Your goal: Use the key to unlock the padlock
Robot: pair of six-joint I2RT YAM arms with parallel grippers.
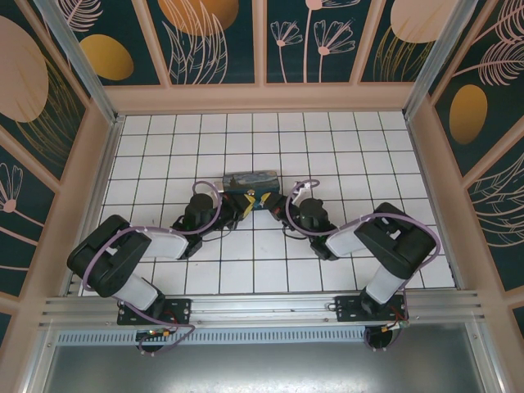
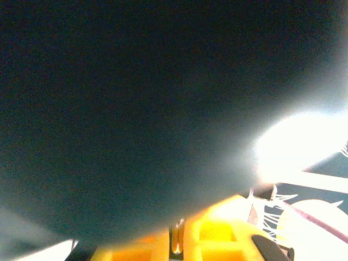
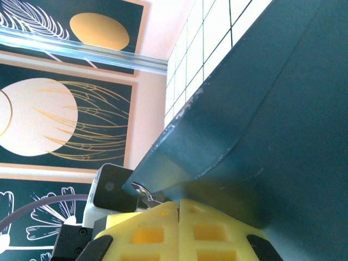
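Padlock of tiny silvery metal [image 3: 142,190], as far as it can be made out (it could equally be the thin grey key; it is too small to tell), sits just beyond the tips of the right gripper [image 3: 178,205]. It lies against the lower corner of the dark blue printed box [image 3: 272,119]. This gripper's yellow plastic fingers [image 3: 212,234] are pressed together, with only a thin seam between them. I cannot tell whether they pinch the metal piece.

From the left wrist, the left gripper [image 2: 178,231] shows yellow fingers [image 2: 217,231] drawn narrow. A dark slot runs between them, with a thin glint of metal [image 2: 176,248] in it. A dark, blurred surface looms very close above.

From above, both arms reach inward over the white tiled table [image 1: 164,147]. The left gripper [image 1: 240,202] and right gripper [image 1: 274,203] meet tip to tip at the near edge of the box [image 1: 251,180]. The box stands near the middle of the table. Purple cables [image 1: 214,187] loop over both wrists.
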